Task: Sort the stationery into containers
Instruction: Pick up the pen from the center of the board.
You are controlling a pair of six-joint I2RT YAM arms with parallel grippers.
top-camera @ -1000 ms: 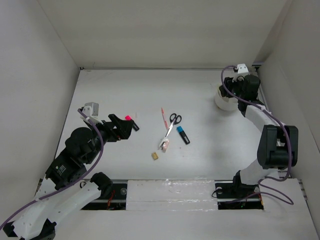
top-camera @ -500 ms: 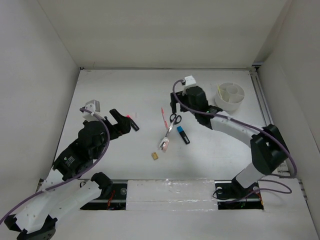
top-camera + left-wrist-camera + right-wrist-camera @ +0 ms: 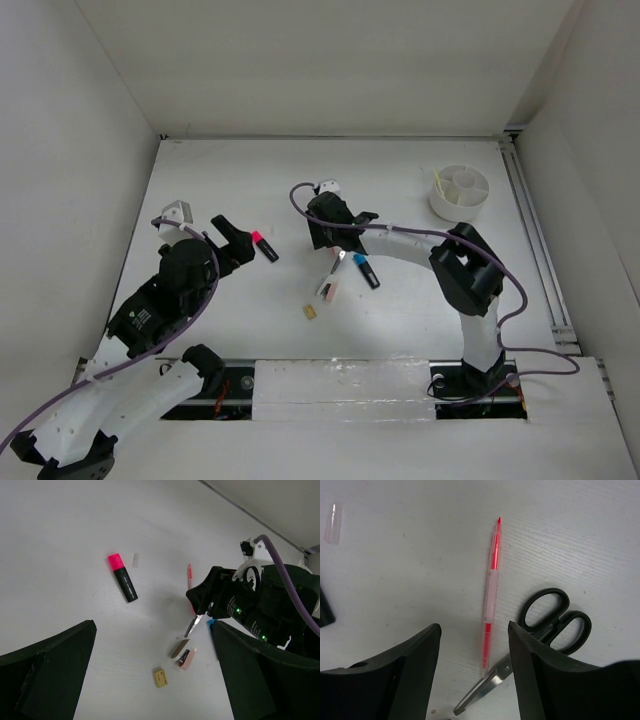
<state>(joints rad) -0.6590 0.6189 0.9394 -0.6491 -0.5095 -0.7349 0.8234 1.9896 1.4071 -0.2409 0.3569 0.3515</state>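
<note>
— What did you count on the tabletop (image 3: 220, 180)?

— One pair of scissors (image 3: 555, 612) and one red pen (image 3: 491, 587). There were two black markers, the pink-capped marker (image 3: 264, 246) and the blue-capped marker (image 3: 366, 270). There was a yellow eraser (image 3: 311, 312) and a pinkish stapler (image 3: 328, 290) by the scissor tip. One short clear tube (image 3: 333, 516) lay off on its own beyond the pink cap. There was one white tub (image 3: 478, 208), with one pale yellow stick (image 3: 440, 183) poking out over its left rim.

— And the arms?

— The left pincer (image 3: 154, 625) was spread wide and held nothing, with the pink-capped marker lying just ahead of it. The right pincer (image 3: 475, 630) hung over the red pen with its fingers apart. The pen's lower end showed in the gap between them and nothing was gripped. The scissors' handles lay just beside that pincer.

— Room to move?

— White walls (image 3: 320, 70) closed the left, back and right edges. The tub sat in the far right corner, well apart from everything else. The loose pieces were bunched mid-tabletop. Bare surface ran between them and the tub, and along the back wall.

— Any writing?

— The pen had a pale band round its middle, and any print on it was too small to read.
</note>
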